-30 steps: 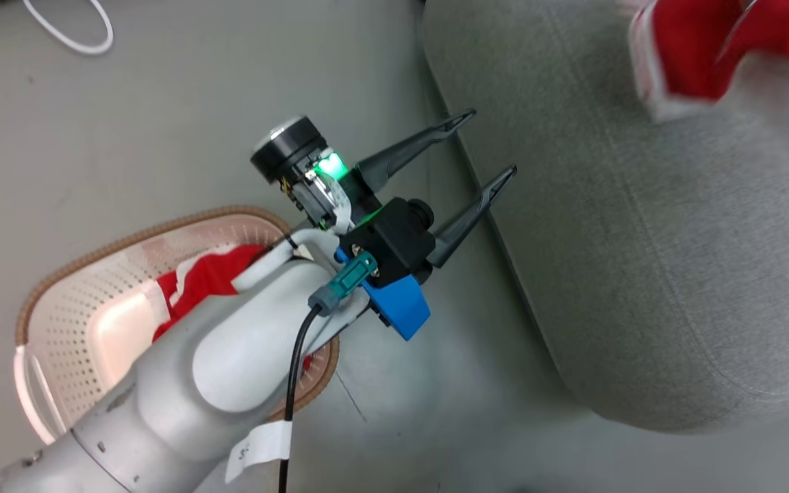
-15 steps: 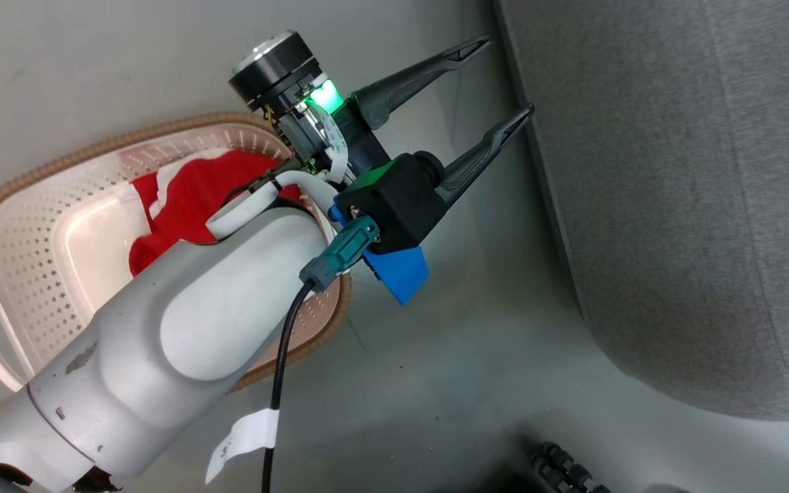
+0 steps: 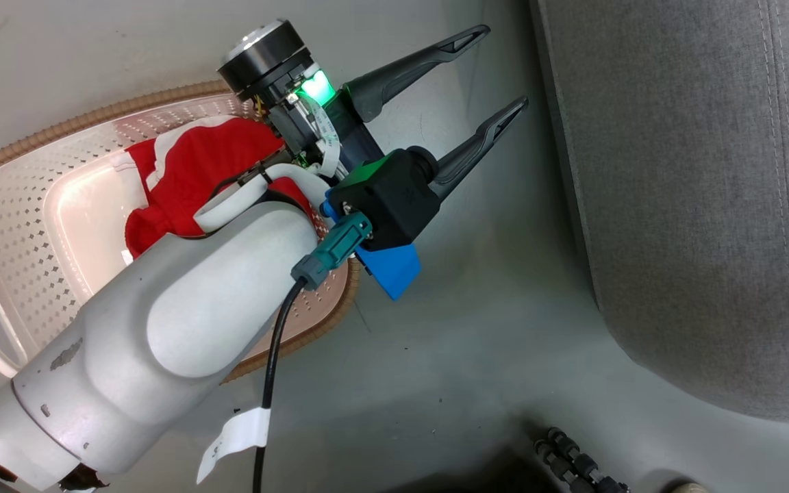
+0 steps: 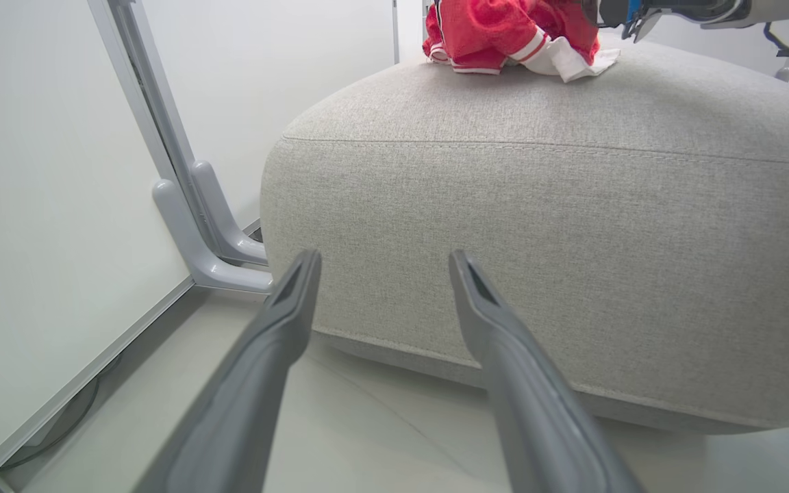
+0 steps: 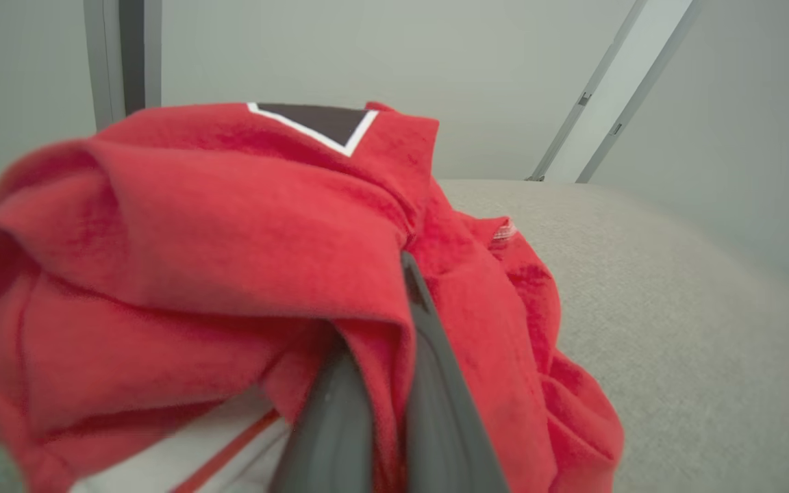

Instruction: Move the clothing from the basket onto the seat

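Note:
The cream perforated basket (image 3: 18, 287) with a brown rim stands on the floor at the left, with one red and white garment (image 3: 189, 161) lying in it. My left gripper (image 3: 505, 65) hangs open and holds nothing, over the floor between the basket and the grey seat (image 3: 696, 205), with its fingertips just short of the seat's side (image 4: 538, 205). The other red garment (image 4: 504, 31) rests on top of the seat, where my right arm (image 4: 675, 10) reaches it. My right gripper (image 5: 384, 329) is shut on that garment (image 5: 230, 239), whose dark-and-white lettering shows at its top.
A white partition wall with a grey metal post and foot (image 4: 196, 226) stands close beside the seat. Black cable connectors (image 3: 572, 465) lie on the floor at the head view's bottom edge. Bare grey floor (image 3: 477, 356) runs between basket and seat.
The head camera has swung, so the basket shows more fully and the garment on the seat has left the head view. My left gripper has stayed open.

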{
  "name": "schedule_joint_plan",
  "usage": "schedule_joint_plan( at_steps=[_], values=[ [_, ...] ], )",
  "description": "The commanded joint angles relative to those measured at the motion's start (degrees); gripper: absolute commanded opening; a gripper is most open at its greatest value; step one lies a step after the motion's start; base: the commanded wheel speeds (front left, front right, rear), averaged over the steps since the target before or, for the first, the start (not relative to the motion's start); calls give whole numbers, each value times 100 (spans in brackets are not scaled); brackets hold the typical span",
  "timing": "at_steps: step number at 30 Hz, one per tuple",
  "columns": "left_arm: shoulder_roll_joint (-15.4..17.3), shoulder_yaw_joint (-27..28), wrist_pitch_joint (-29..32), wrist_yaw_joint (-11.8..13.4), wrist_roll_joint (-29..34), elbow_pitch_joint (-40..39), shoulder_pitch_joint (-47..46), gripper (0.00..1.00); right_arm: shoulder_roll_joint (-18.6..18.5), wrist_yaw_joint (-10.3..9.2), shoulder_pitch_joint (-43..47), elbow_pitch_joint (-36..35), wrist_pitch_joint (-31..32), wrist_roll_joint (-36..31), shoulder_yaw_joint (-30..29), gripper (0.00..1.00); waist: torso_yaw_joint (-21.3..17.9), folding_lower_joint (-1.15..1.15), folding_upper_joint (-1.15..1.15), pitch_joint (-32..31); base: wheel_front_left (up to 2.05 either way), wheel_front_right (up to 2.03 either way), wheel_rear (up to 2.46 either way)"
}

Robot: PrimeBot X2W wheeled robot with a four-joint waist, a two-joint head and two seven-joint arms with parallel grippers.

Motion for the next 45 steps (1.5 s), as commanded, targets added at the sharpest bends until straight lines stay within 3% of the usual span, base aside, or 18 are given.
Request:
schedule_joint_plan(
  at_steps=[1,3,4,6,12,24,35,45],
  values=[
    [28,-2,-3,33,-13,-4,-58,100,18,-1,59,11,-20,-15,-37,0,-5,-1,0,-20,0,0,0],
    [39,-5,-10,32,-30,9,-60,100,50,-1,119,25,-20,-24,-22,0,-14,-1,0,-72,0,0,0],
    [34,-4,-23,45,-37,20,-58,100,48,-1,149,8,-20,-10,-40,19,-18,-1,0,-108,0,0,0],
    [3,-12,-53,67,-46,42,-36,100,57,-1,223,-47,-20,21,-63,100,-20,-1,0,-196,0,0,0],
    [-121,-5,-175,125,-148,171,118,100,95,-1,620,-249,-20,56,38,100,4,-1,0,-570,0,0,0],
    [-483,420,-312,352,-512,417,839,100,42,-1,2244,-968,-20,43,623,100,274,-1,0,-1957,0,0,0],
    [-484,1884,-315,683,-638,218,2036,100,356,-1,3026,-1898,-20,-86,1596,100,721,-1,0,-3079,0,0,0],
    [-618,3326,-314,655,-418,79,3028,100,442,-1,3099,-2000,-20,15,2559,100,1275,-1,0,-3772,0,0,0]
  ],
)
